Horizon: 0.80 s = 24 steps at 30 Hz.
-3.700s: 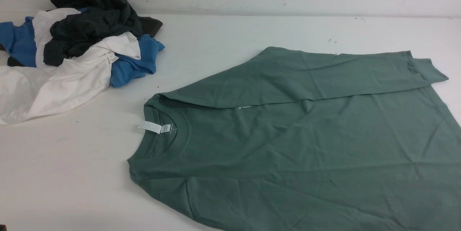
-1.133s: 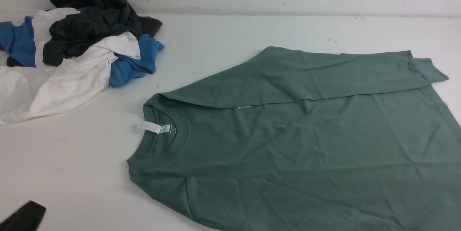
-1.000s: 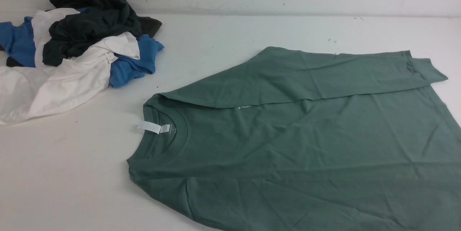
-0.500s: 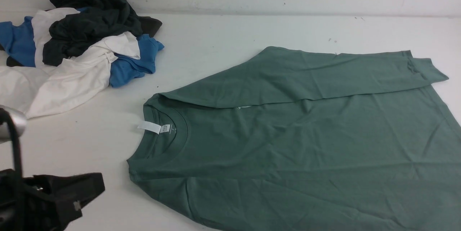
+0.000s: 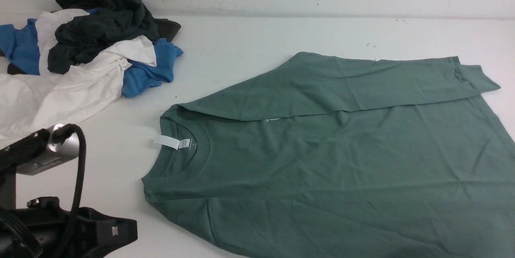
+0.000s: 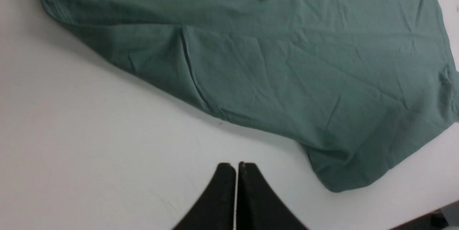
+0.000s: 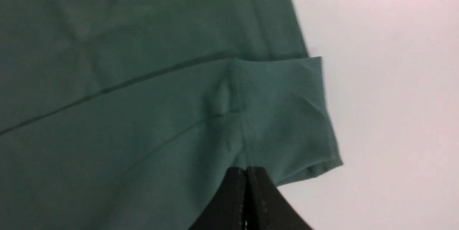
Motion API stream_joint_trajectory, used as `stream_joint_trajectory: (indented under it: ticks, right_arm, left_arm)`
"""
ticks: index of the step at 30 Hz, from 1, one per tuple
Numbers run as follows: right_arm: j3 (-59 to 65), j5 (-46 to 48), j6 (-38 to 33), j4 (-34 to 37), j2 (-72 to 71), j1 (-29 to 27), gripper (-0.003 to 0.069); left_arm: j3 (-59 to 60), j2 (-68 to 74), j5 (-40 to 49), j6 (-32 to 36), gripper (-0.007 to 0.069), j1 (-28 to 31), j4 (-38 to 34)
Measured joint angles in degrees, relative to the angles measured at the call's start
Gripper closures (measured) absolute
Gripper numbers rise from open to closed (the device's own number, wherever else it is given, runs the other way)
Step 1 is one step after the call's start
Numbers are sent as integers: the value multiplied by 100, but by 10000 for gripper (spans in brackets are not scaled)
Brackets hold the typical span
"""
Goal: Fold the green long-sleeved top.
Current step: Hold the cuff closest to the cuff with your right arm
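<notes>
The green long-sleeved top (image 5: pixel 342 161) lies flat across the right half of the table, neck to the left with its white label (image 5: pixel 173 142). Its far sleeve (image 5: pixel 342 85) is folded over the body. My left gripper (image 5: pixel 129 232) is at the bottom left, short of the top's near shoulder. In the left wrist view it (image 6: pixel 236 165) is shut and empty over bare table, apart from the top (image 6: pixel 269 61). My right gripper (image 7: pixel 246 169) is shut, with nothing visibly between its jaws, just over a ribbed sleeve cuff (image 7: pixel 287 115). It does not show in the front view.
A pile of dark charcoal (image 5: pixel 104 24), blue (image 5: pixel 149 75) and white (image 5: pixel 68 93) garments lies at the back left. The white table (image 5: pixel 249 40) meets a white wall at the back. The left arm's wrist camera (image 5: pixel 48 153) and cable stand at the bottom left.
My left arm has come into view at the bottom left and moved forward and right toward the top's near shoulder. The top and the pile have not moved.
</notes>
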Motion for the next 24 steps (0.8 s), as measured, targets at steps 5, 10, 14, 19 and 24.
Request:
stream_joint_trajectory:
  ticks: [5, 10, 14, 19, 24]
  right_arm:
    - [544, -626, 551, -461, 0, -314, 627]
    - [700, -941, 480, -432, 47, -358, 542]
    - [700, -1096, 480, -474, 146, -409, 422]
    - [700, -1386, 468, -499, 525, -610, 295]
    - [700, -1526, 552, -307, 1182, -902, 267]
  left_arm:
    - [0, 279, 125, 5, 629, 0, 0]
    - [0, 363, 118, 6, 629, 0, 0]
    - [-3, 390, -37, 6, 629, 0, 0]
    - [-46, 478, -85, 6, 629, 0, -5]
    - [-46, 503, -47, 6, 629, 0, 0]
